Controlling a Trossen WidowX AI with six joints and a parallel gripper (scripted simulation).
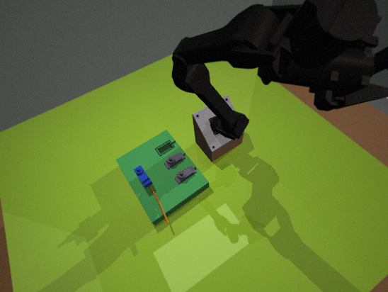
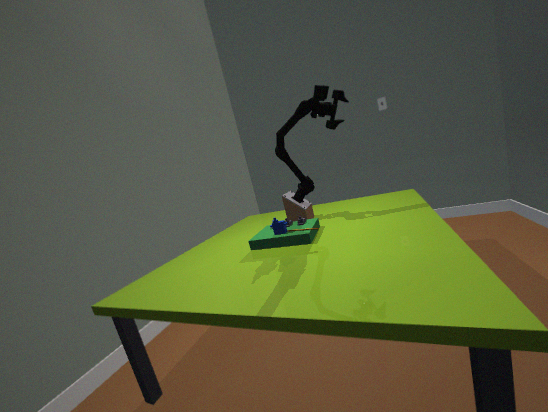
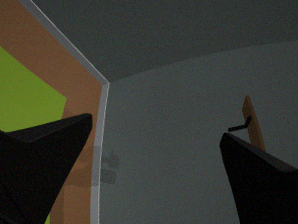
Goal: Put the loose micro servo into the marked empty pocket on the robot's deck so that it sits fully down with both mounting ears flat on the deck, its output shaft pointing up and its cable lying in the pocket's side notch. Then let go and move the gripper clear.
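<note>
Gripper [image 2: 336,109] held high above deck [image 1: 141,161], fingers wide, nothing held. Blue servo [image 1: 143,176] lies on deck, away from marked pocket [image 1: 164,147]; orange cable [image 1: 159,205] may be snagged or missed notch.

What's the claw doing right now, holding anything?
Claw: open wide, holding nothing, raised high above the table. The blue servo lies loose on the green deck, outside the marked pocket.

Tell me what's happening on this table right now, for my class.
A black robot arm is raised high above the table, its gripper open and empty. The blue micro servo lies loose on the green deck, its orange cable trailing off the edge. The marked pocket is unfilled, so placement hasn't started.
</note>
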